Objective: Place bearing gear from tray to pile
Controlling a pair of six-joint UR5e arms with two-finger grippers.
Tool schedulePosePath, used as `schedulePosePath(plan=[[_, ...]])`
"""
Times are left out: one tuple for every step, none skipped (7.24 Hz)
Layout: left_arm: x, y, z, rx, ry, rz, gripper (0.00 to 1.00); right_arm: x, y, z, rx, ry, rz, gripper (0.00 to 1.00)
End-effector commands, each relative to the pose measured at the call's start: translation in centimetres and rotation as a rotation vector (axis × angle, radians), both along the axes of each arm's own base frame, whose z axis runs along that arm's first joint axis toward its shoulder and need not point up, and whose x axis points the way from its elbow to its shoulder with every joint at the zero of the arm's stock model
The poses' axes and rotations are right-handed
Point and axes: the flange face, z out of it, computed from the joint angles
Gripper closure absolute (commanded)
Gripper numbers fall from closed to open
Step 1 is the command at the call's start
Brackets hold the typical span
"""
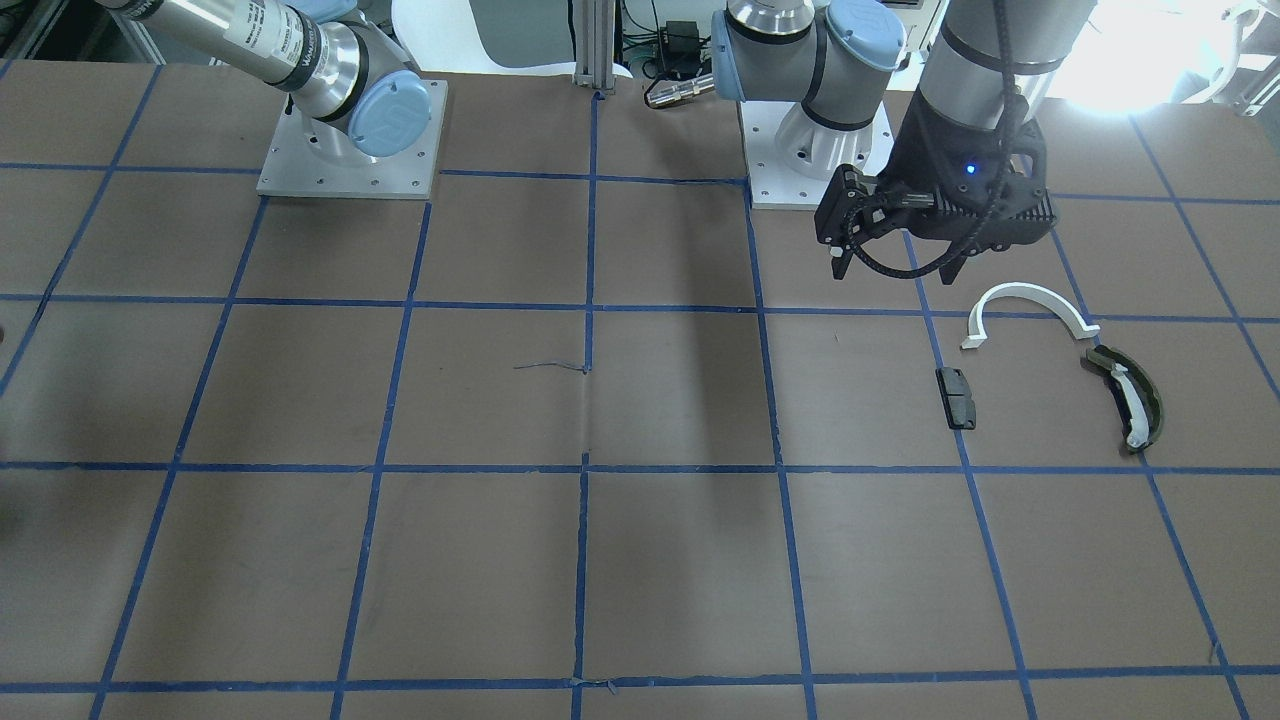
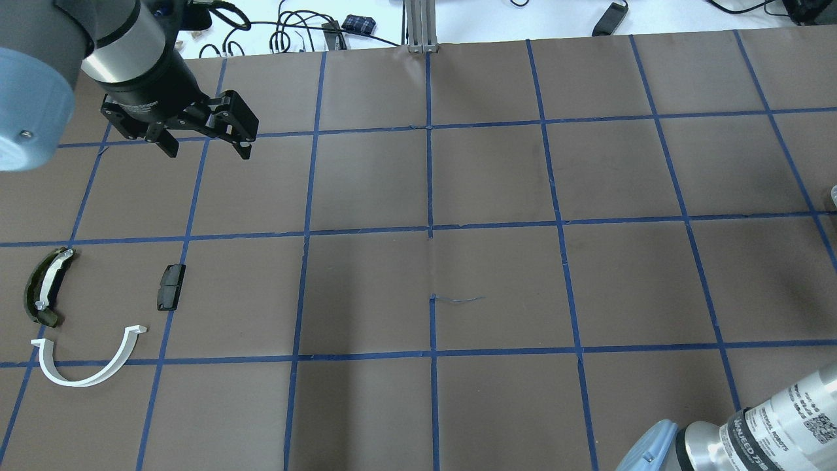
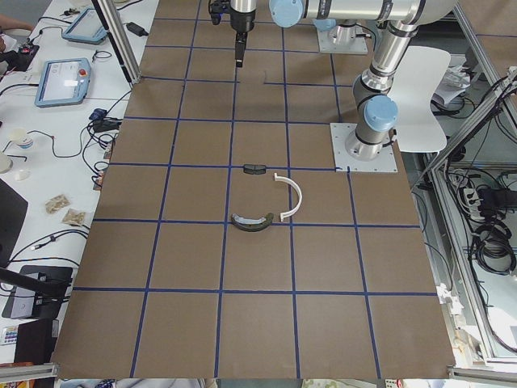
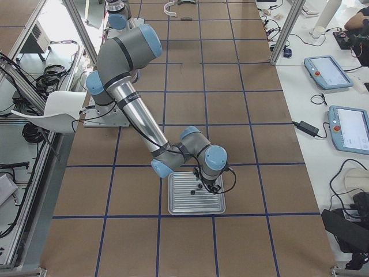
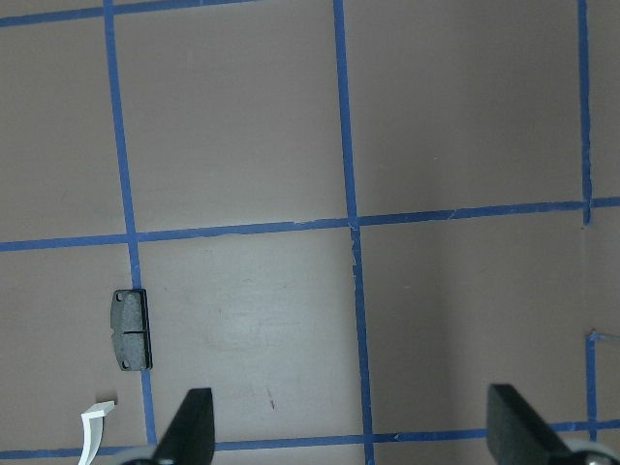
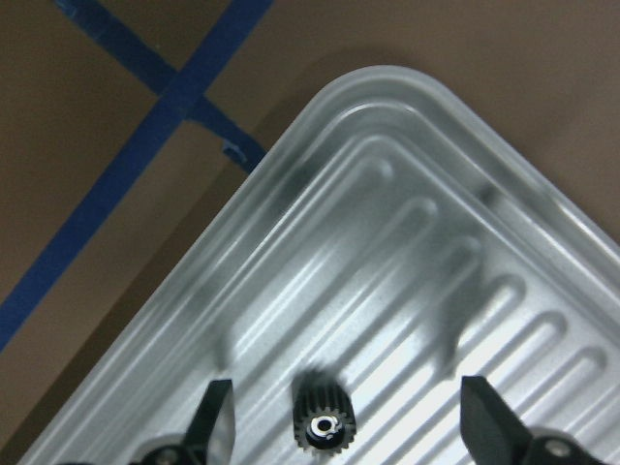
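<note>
Centre R gripper [image 6: 346, 418] (fingers spread wide) on upright bearing gear [image 6: 325, 423] in tray [image 6: 426, 223], drop straight, pinch across teeth w/o tipping; leave L gripper [image 2: 208, 152], also open, parked

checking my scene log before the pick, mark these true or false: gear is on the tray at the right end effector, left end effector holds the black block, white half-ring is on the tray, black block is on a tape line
1. The bearing gear sits on the tray, between the open fingers of the right end effector. True.
2. The left end effector is shut on the black block. False: it hangs open and empty above the table, and the block lies on the table.
3. The white half-ring lies on the tray. False: it lies on the table, next to the olive curved piece.
4. The black block overlaps a blue tape line. True.
</note>
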Motion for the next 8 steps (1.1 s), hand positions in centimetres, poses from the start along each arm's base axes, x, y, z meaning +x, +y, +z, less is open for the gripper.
schedulePosePath(plan=[[-0.17,0.05,-0.05,0.001,0.000,-0.003,0.00,0.32,0.49,-0.67,0.006,0.001,0.001,0.25],[-0.17,0.05,-0.05,0.001,0.000,-0.003,0.00,0.18,0.57,-0.50,0.008,0.006,0.012,0.34],[-0.17,0.05,-0.05,0.001,0.000,-0.003,0.00,0.17,0.57,-0.50,0.009,0.005,0.021,0.34],[-0.17,0.06,-0.12,0.002,0.000,-0.003,0.00,0.17,0.57,-0.50,0.009,0.005,0.023,0.39],[-0.17,0.05,-0.05,0.001,0.000,-0.003,0.00,0.16,0.59,-0.39,0.011,0.008,0.033,0.57],[-0.17,0.05,-0.05,0.001,0.000,-0.003,0.00,0.13,0.65,-0.40,0.017,0.009,0.058,0.74],[-0.35,0.00,-0.05,0.001,0.011,-0.005,0.00,0.04,0.79,-0.40,0.031,0.018,0.060,0.95],[-0.05,0.02,-0.48,0.013,0.018,-0.004,0.00,-0.27,1.01,-0.22,0.058,0.043,0.060,1.00]])
